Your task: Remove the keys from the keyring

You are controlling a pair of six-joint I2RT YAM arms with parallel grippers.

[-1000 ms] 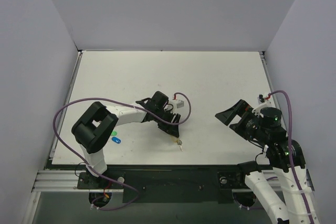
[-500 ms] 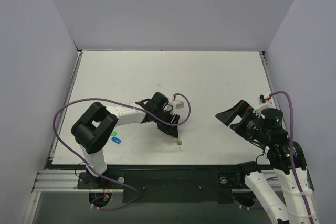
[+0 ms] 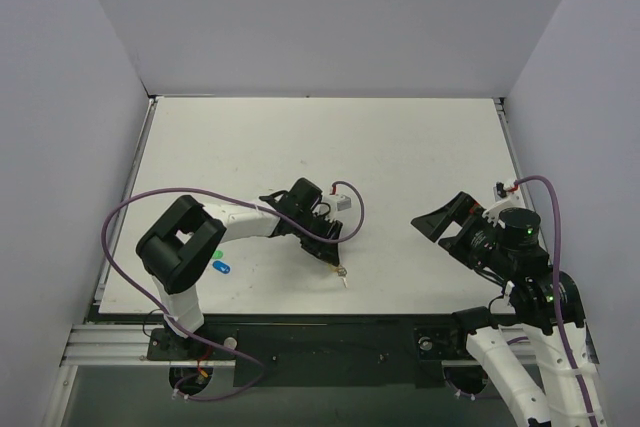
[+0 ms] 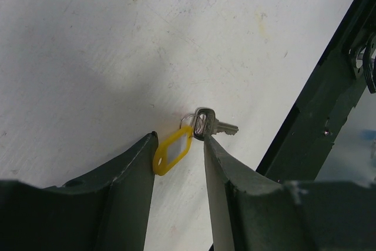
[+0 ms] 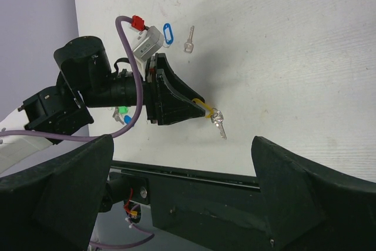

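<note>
The keyring, a yellow oval tag (image 4: pixel 172 152) with a thin metal ring, lies slantwise between my left gripper's (image 4: pixel 179 136) fingertips. One finger touches the tag's near end and the other is still clear of the ring end. A small silver key (image 4: pixel 222 126) hangs on the ring just beyond the tips, against the white table. In the top view the left gripper (image 3: pixel 335 258) points at the table's front edge, with the key (image 3: pixel 343 277) past its tip. My right gripper (image 3: pixel 445 224) is wide open and empty, to the right, apart from the keyring (image 5: pixel 202 105).
A green tag (image 3: pixel 218 254) and a blue tag (image 3: pixel 222 267) lie at the front left by the left arm. In the right wrist view another blue tag (image 5: pixel 167 32) and a loose silver key (image 5: pixel 189 40) lie behind the left gripper. The table's front rail (image 3: pixel 330 332) is close.
The left gripper has shifted slightly with the tag between its tips. The right arm has not moved. The key stays in place.
</note>
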